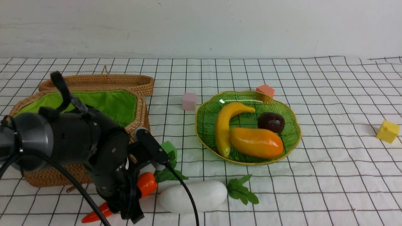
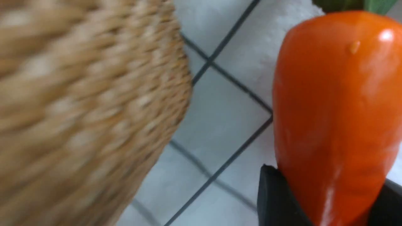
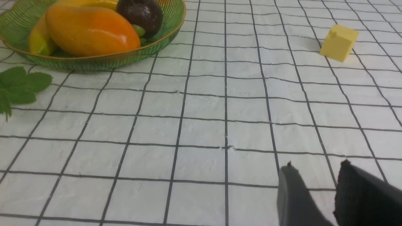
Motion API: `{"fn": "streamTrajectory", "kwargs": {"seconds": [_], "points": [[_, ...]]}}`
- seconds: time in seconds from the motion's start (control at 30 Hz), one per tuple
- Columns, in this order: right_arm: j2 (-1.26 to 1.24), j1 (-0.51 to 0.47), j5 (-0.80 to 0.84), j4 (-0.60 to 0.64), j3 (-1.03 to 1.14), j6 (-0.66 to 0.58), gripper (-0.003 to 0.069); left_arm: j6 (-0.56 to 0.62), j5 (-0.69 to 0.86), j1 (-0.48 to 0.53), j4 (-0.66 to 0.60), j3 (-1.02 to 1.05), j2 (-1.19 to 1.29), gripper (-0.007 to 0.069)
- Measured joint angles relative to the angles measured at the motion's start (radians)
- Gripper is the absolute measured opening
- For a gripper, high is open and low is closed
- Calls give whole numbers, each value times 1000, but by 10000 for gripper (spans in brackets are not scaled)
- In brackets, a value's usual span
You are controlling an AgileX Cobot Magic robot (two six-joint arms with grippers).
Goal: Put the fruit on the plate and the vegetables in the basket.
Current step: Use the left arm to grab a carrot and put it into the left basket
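The orange carrot lies on the checked cloth in front of the wicker basket, and my left gripper is shut on its middle. In the left wrist view the carrot sits between both black fingers of that gripper, beside the basket wall. The white radish lies just right of the carrot. The banana, mango and dark purple fruit rest on the green plate. My right gripper hangs open over bare cloth, holding nothing.
The basket lid leans behind the basket. A green cube sits by the carrot's leaves. A pink cube and an orange-red cube stand near the plate's far side, and a yellow cube stands far right.
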Motion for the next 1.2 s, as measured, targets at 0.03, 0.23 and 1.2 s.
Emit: {"fn": "streamTrajectory", "kwargs": {"seconds": [0.03,0.23,1.2], "points": [[0,0,0,0,0,0,231,-1,24,0,7,-12,-18,279],[0,0,0,0,0,0,237,-46,202,0,94,-117,-201,279],[0,0,0,0,0,0,238,-268,-229,277,565,-22,-230,580]]}}
